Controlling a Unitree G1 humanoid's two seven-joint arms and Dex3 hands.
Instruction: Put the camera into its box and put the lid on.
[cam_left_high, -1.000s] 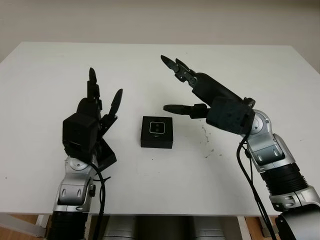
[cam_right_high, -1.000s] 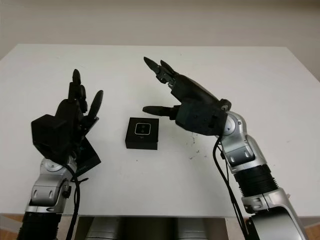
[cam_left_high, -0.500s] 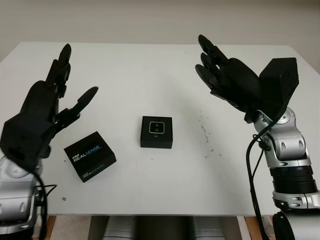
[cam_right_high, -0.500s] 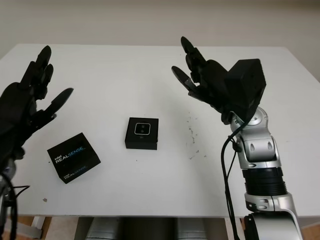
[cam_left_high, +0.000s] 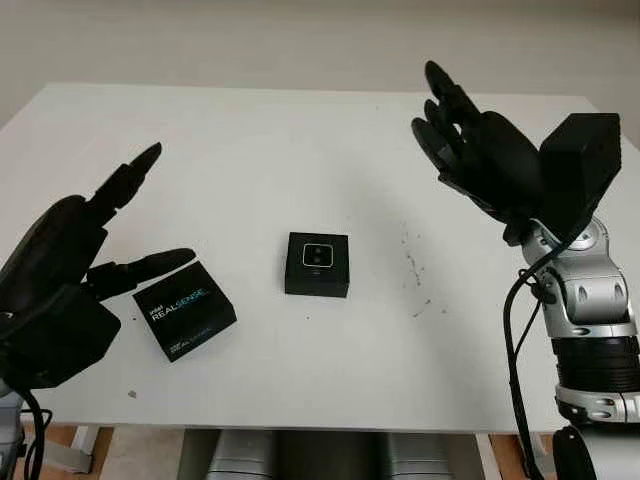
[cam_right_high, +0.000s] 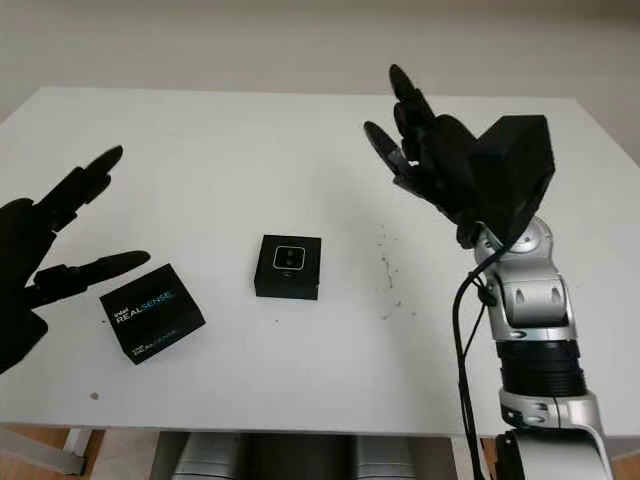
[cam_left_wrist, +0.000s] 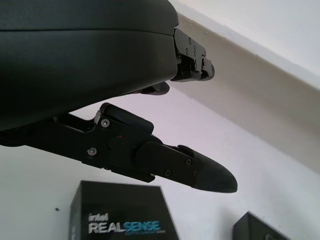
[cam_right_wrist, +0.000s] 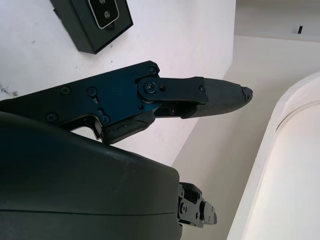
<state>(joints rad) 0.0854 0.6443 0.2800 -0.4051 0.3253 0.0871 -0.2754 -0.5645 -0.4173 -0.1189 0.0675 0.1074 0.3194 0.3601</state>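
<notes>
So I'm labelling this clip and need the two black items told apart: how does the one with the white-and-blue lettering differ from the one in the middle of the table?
The lid carries white-and-blue REALSENSE lettering on a plain closed top; the box shows the camera set into its open top. The lid lies turned at an angle, the box sits nearly square to the table's edges. The lid lies just by the open left hand; the box lies apart from both hands, the open right hand raised. Both are black, squarish and flat on the table.

A robotics lab or test room: a plain white table (cam_left_high: 300, 140) stands against a bare beige wall (cam_left_high: 300, 40), its scuffed top (cam_left_high: 415, 275) holding a black retail lid (cam_left_high: 185, 310) printed "RealSense" and a small open box (cam_left_high: 317, 264) with a camera inside.
</notes>
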